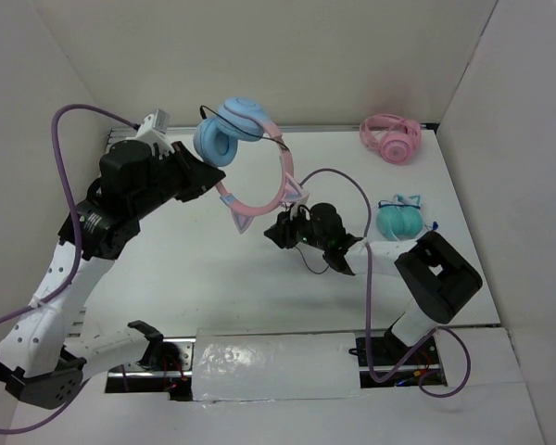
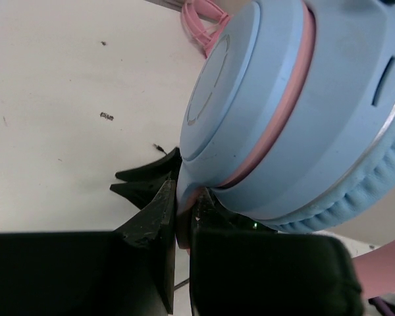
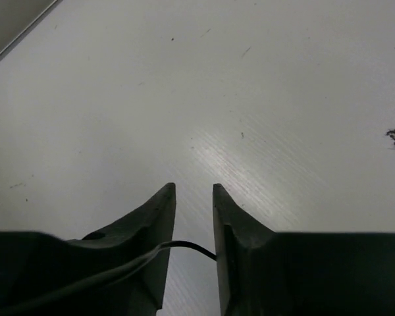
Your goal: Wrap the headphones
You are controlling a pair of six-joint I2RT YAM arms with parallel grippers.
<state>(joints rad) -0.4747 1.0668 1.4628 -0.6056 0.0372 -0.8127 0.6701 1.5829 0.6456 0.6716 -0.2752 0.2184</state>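
The left fingers (image 2: 159, 227) are clamped on the plastic headphones (image 1: 233, 130), light blue cups on a pink cat-ear band, held off the white worktop (image 1: 213, 278). The right fingers (image 3: 155, 220), narrowly apart, straddle the thin black cable (image 3: 187, 247) deep between them. I'd pinch firmly before winding.

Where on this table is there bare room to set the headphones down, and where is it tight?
Free: the near-left stretch of table between the left arm and the right gripper; also the far strip between the headphones and the pink headphones. Crowded: the right side, around the teal headphones and the right arm.
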